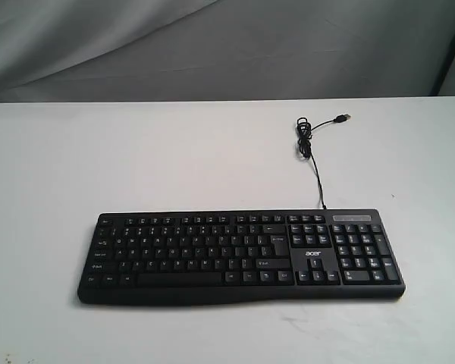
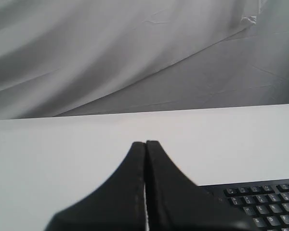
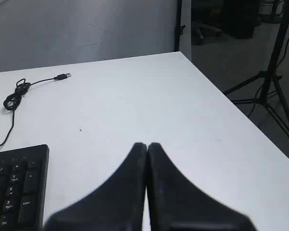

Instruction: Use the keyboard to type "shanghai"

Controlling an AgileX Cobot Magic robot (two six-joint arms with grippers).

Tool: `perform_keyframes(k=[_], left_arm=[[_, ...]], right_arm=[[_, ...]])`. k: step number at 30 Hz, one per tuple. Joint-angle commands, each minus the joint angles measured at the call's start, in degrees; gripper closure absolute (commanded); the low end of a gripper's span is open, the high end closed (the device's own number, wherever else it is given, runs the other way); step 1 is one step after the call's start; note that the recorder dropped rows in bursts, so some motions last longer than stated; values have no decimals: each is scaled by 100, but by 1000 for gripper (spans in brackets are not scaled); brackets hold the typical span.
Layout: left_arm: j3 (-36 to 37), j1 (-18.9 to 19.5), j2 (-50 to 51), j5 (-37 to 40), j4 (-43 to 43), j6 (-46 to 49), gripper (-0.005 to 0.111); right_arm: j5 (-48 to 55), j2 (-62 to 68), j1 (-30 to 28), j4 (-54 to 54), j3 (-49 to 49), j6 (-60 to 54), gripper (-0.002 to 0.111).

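Your keyboard (image 1: 239, 256) sits lower centre of the exterior view; each wrist view cuts it off to a corner. On your left gripper (image 2: 145, 143) and right gripper (image 3: 147, 144), the fingers are pressed together, empty. Key legends are mostly too small to read.

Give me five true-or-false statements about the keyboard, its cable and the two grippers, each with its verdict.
1. The keyboard lies flat on the white table. True.
2. The cable ends in a plug pushed into a socket. False: the plug lies loose on the table.
3. The left gripper is shut. True.
4. The right gripper is wide open. False: it is shut too, its fingers together.
5. The number pad is at the keyboard's end nearer the right gripper. True.
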Motion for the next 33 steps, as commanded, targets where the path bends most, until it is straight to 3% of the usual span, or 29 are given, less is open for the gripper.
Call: perform_keyframes(k=[1, 8, 14, 21, 24, 26, 28, 30, 33], left_arm=[[10, -37, -14, -31, -11, -15, 107], [10, -37, -14, -31, -11, -15, 107], [10, -37, -14, -31, -11, -15, 107], [10, -37, -14, -31, -11, -15, 107], [10, -37, -14, -31, -11, -15, 107], [10, -37, -14, -31, -11, -15, 107], [10, -37, -14, -31, -11, -15, 107], [10, -37, -14, -31, -11, -15, 107], [10, -37, -14, -31, -11, -15, 107]], right_arm=[[-13, -14, 17, -21, 19, 21, 108], [-13, -14, 17, -21, 19, 21, 108], [-1747, -14, 17, -234, 19, -85, 108], [-2796, -14, 17, -171, 19, -47, 108], [-4324, -14, 17, 216, 19, 1307, 108], [-6220, -14, 17, 332, 19, 2314, 108], [-6857, 53, 17, 40, -394, 2921, 108], [-5771, 499, 17, -790, -1330, 3271, 108], [-3798, 1736, 17, -3030, -3103, 4717, 108]])
